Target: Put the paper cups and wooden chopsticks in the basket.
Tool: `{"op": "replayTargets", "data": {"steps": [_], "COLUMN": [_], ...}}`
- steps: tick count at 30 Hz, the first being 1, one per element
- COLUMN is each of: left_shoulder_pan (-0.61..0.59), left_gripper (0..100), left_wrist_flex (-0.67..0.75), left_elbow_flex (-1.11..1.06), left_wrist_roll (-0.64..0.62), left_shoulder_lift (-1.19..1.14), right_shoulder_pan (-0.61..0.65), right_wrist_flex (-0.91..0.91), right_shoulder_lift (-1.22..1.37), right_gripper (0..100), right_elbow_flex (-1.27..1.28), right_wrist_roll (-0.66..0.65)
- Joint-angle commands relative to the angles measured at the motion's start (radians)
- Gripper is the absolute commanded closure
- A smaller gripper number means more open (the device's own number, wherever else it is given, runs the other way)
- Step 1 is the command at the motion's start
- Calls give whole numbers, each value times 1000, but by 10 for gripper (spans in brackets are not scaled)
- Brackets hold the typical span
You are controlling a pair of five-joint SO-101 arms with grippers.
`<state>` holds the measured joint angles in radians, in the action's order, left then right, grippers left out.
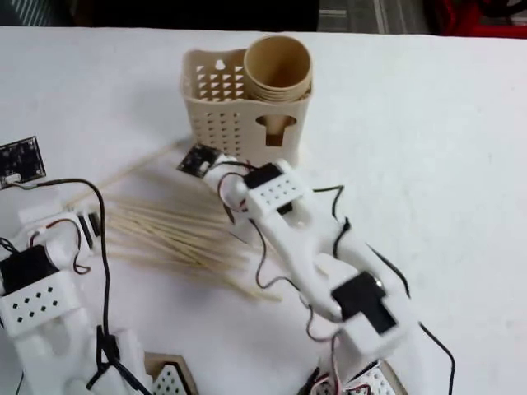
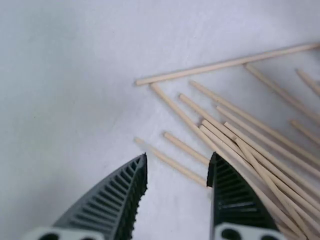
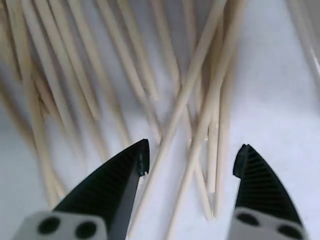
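Dark ribbed fingers of the left tool (image 2: 178, 160) right up front, spread apart w/ nothing gripped, hovering over the white desk (image 2: 60, 75) at the loose ends of the pale wooden chopsticks (image 2: 240, 140). One thin stick crosses the gap between the fingers, one finger is over bare desk & the other is over the edge of the pile. Over to the right tool (image 3: 195, 150): jaws wide apart too, holding nothing, poised above the thick of the chopsticks (image 3: 100, 75), & a couple of crossed sticks run up thru the gap between its two fingers. From the high view, the chopsticks (image 1: 177, 239) lie fanned flat on the desk (image 1: 428, 123), out in front of the basket & between the two arms. White right arm (image 1: 305, 239) stretches from the near edge over the pile's right end, its head just in front of the basket. White left arm (image 1: 41, 288) sits at the near-left corner, by the pile's left end. One long stick (image 1: 132, 171) lies apart from the rest, angled toward the basket's foot. Cream perforated plastic basket (image 1: 216, 123) stands upright at far centre, & the stack of tan paper cups (image 1: 278, 66) is already inside it, in its right half, rims poking above the wall.
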<state>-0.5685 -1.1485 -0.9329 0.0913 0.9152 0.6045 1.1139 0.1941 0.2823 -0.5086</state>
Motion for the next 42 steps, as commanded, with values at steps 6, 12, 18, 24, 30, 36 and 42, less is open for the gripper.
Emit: {"op": "replayTargets", "data": {"steps": [6, 12, 18, 24, 30, 36, 42], "left_shoulder_pan": [8, 8, 5, 5, 4, 4, 4], "left_gripper": [797, 797, 797, 797, 797, 797, 797], "left_wrist_flex": [18, 17, 18, 18, 20, 21, 21], "left_elbow_flex": [3, 3, 3, 3, 3, 3, 3], "left_wrist_roll": [-12, -11, -11, -11, -11, -11, -11], "left_shoulder_lift": [15, 15, 15, 15, 15, 15, 15], "right_shoulder_pan": [10, 5, 12, 12, 13, 56, 61], "right_wrist_flex": [4, 18, 101, 208, 298, 325, 292], "right_shoulder_lift": [208, 255, 196, 124, 84, 94, 142], "right_gripper": [836, 977, 980, 980, 980, 916, 850], "right_elbow_flex": [-170, -206, -204, -199, -199, -199, -210], "right_wrist_roll": [0, -2, -2, -2, 0, 6, 8]}}
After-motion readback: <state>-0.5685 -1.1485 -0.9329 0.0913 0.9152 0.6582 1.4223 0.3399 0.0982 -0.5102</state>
